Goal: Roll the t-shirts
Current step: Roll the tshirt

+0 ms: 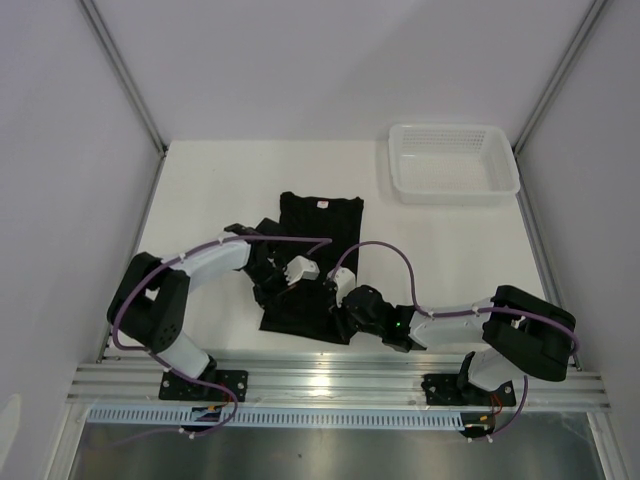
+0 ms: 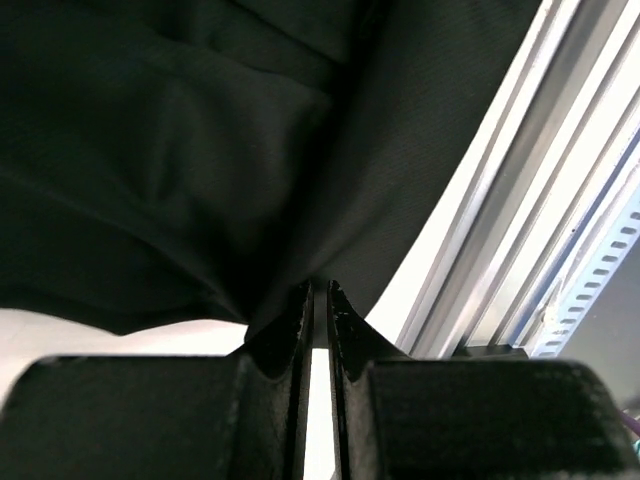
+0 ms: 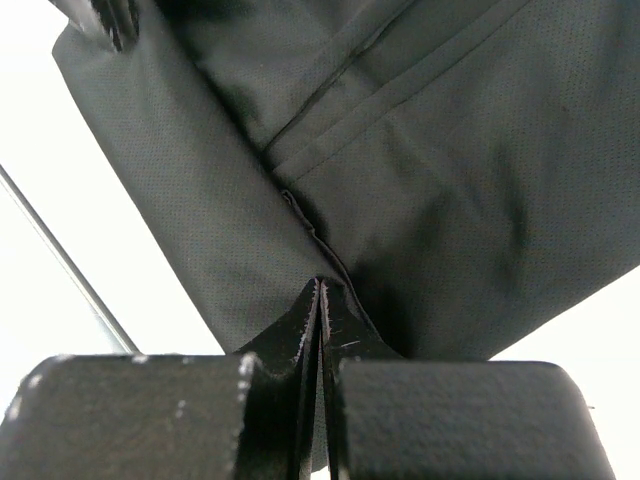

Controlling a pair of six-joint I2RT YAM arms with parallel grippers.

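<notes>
The black t-shirt lies on the tabletop, its near hem pinched by the left fingers and right fingers. Such thin pinches may slip, skewing the roll.

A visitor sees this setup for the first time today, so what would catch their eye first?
The black t-shirt stands out, lying partly folded mid-table. Both arms reach onto its near half, the left gripper and right gripper each pinched shut on the fabric. A white mesh basket sits at the far right corner.
</notes>
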